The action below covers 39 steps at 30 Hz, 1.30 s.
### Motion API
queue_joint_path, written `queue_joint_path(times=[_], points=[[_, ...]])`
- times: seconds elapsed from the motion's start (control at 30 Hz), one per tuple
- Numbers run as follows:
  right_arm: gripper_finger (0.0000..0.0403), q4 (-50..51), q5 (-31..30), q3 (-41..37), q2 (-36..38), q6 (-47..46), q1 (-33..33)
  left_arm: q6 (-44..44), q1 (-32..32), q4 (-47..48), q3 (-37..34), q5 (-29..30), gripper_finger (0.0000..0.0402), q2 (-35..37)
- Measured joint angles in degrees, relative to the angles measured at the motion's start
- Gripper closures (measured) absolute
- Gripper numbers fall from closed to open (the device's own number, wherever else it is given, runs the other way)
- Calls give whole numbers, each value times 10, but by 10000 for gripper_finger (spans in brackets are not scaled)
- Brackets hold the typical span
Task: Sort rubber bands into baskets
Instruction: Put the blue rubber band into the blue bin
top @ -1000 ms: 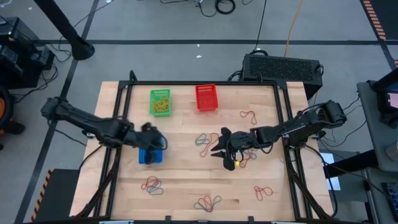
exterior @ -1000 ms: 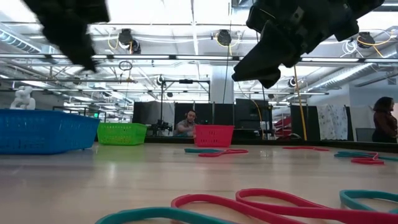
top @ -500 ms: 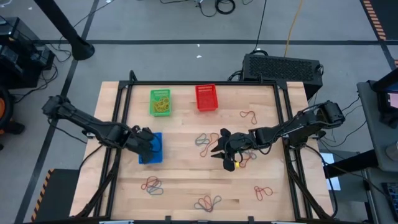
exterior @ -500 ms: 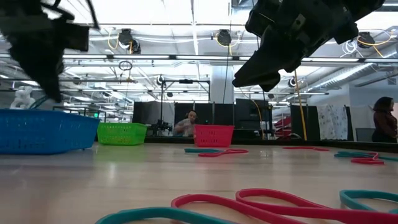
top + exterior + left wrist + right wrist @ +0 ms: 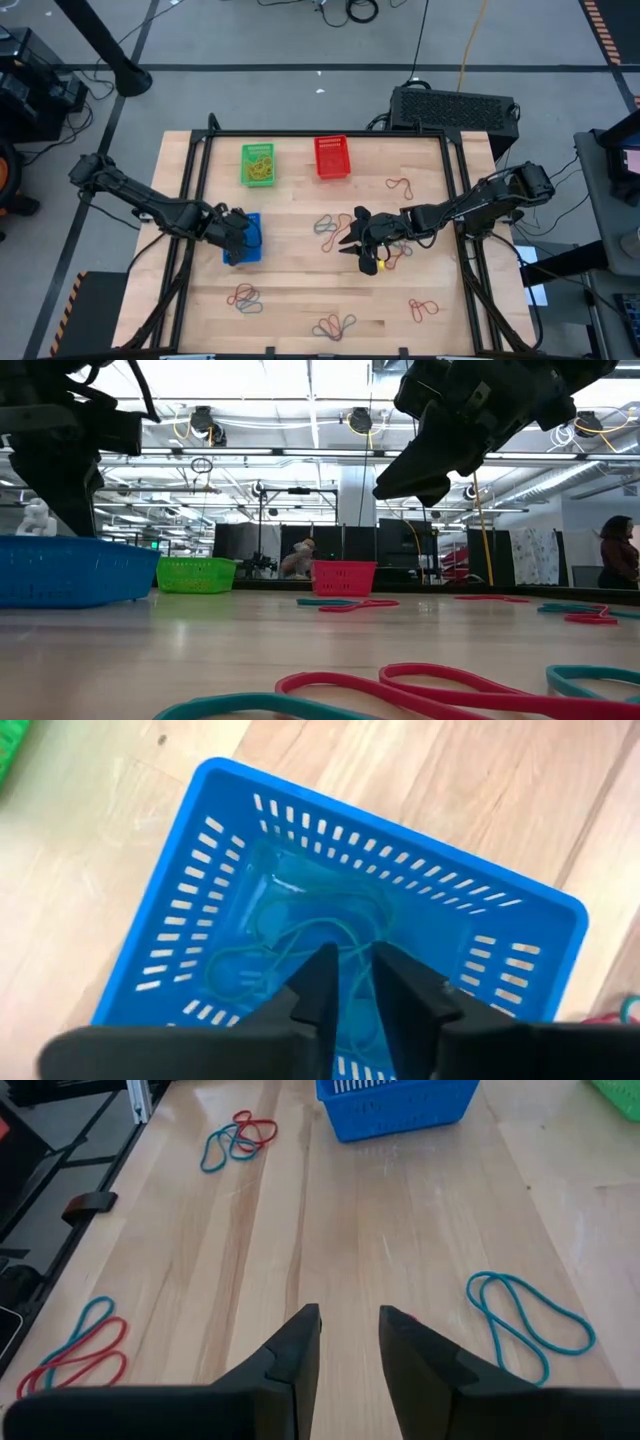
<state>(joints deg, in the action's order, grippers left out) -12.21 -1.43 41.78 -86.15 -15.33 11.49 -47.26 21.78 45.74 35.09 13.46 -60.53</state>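
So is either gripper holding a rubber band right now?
No. The left gripper is open over the blue basket, bands lying inside; the right gripper is open and empty.

In the high view, the green basket (image 5: 258, 165) holding yellow bands and the red basket (image 5: 332, 157) sit upper centre. The blue basket (image 5: 247, 240) sits left of centre. Red and blue rubber bands (image 5: 333, 325) lie scattered loose across the lower frame.

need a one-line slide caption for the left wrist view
Left gripper, fingers apart, poised over the blue basket with thin blue-green rubber bands lying on its floor.
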Motion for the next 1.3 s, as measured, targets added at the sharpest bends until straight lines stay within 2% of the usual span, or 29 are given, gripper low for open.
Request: queue_joint_path(times=[0.2,0.53,0.6,0.67,0.83,1.03,1.1,1.17,1.3], points=[[305,1,0,0,0,0,0,0,0,2,0,1,297,0],[305,32,17,0,4,-30,0,-4,0,-2,7,-30,295,0],[305,76,46,0,12,-52,0,-4,0,-8,15,-8,295,0],[305,146,72,0,26,-80,1,14,0,-30,16,42,295,0],[305,311,72,0,68,-188,3,152,0,-163,12,120,295,-4],[305,486,-43,0,95,-304,3,372,-1,-409,12,168,295,-33],[305,520,-64,0,93,-327,2,450,-4,-502,12,160,295,-56],[305,522,-63,0,83,-334,2,504,-11,-575,12,126,294,-83],[305,511,-57,0,68,-341,3,539,-27,-669,12,56,294,-146]])
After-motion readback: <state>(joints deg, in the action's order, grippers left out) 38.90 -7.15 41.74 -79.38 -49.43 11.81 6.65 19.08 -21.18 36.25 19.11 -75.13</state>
